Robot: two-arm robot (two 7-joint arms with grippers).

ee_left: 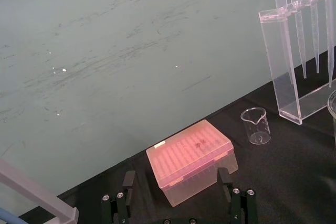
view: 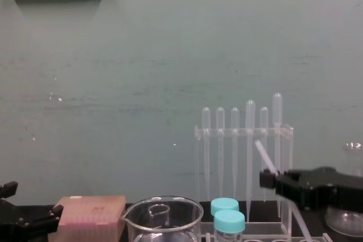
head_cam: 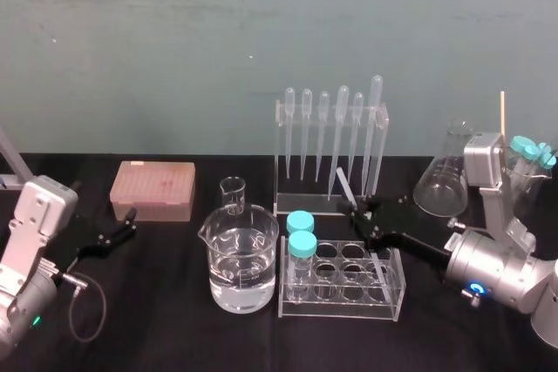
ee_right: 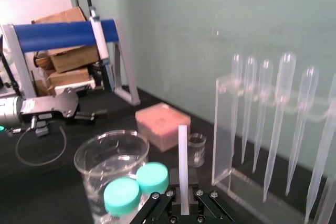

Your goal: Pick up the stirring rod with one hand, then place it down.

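Holding the stirring rod [head_cam: 346, 185] pinched between the closed fingers of the right gripper [head_cam: 359, 213], taking it somewhat above mid-length, with the upper end leaning back toward the pipette rack [head_cam: 280, 158] and the longer lower part slanting down over the clear test-tube rack [head_cam: 340, 313]; not managing to tell whether the lower tip is touching that rack

Judging the rod as light, stiff and smooth, so probably sliding or swinging in a pinch taken far from its middle, and likely snapping or chipping if knocked sideways against hard plastic or glass

Favouring a grip near the middle, pads square across the shaft, squeezing only enough to stop it pivoting

Noting crowding close by: two blue-capped tubes [head_cam: 302, 244] standing in the rack at the opposite end from the rod's lower end, a beaker [head_cam: 242, 267] of water next to them, a flask [head_cam: 440, 180] behind the arm

Leaving the left gripper [head_cam: 131, 224] spread wide and idle near the pink tip box [head_cam: 153, 189], well apart from the rod
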